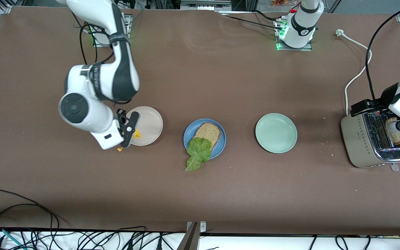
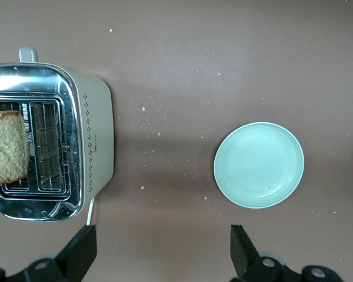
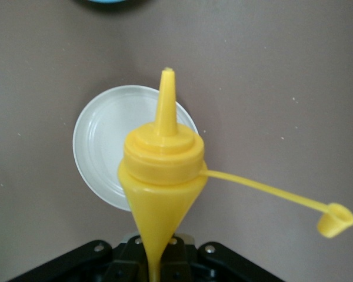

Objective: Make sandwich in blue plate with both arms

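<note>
The blue plate (image 1: 188,133) holds one speckled bread slice (image 1: 208,132) and a green lettuce leaf (image 1: 198,152) that hangs over the rim nearest the front camera. A second bread slice (image 1: 397,133) stands in the toaster (image 1: 366,142); it also shows in the left wrist view (image 2: 6,148). My left gripper (image 1: 363,107) is open and empty (image 2: 163,255), high over the table beside the toaster. My right gripper (image 1: 127,130) is shut on a yellow squeeze bottle (image 3: 162,170), held over the beige plate (image 1: 149,121).
An empty pale green plate (image 1: 276,133) sits between the blue plate and the toaster, also in the left wrist view (image 2: 259,164). The bottle's cap (image 3: 335,220) dangles on its strap. The toaster's white cord (image 1: 356,74) runs over the table. Crumbs lie near the toaster.
</note>
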Available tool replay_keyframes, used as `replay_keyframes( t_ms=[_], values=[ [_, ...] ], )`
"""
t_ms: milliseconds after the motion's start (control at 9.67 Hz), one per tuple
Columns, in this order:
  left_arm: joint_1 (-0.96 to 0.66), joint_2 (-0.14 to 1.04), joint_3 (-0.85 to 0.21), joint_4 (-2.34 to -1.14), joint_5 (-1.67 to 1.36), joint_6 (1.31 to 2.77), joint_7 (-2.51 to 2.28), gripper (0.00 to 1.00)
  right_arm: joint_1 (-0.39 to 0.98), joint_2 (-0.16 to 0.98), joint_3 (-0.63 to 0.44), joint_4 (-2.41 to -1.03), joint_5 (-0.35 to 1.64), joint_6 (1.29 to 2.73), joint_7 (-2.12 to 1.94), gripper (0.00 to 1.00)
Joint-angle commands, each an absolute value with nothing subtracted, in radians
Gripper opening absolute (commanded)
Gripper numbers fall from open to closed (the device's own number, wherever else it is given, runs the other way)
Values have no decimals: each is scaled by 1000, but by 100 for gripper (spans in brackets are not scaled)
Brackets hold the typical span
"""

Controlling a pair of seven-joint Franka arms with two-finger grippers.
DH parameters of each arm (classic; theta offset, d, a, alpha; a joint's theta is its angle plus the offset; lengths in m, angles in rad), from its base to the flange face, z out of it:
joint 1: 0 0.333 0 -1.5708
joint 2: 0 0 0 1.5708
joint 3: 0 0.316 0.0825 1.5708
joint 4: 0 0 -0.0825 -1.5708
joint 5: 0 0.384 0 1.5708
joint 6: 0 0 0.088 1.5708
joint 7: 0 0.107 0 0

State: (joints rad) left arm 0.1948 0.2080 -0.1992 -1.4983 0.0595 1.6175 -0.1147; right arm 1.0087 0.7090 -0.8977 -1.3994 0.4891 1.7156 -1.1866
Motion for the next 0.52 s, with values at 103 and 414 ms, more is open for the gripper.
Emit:
replay_keyframes(
  t_ms=[103,414],
  values=[
    [193,207,-192,-1468,37,1594,-86,100,1159,727,-911,-1358,241,1706,-990,0],
    [193,209,-192,-1468,37,1594,-86,100,1267,753,-908,-1358,33,1704,-823,0]
  ],
)
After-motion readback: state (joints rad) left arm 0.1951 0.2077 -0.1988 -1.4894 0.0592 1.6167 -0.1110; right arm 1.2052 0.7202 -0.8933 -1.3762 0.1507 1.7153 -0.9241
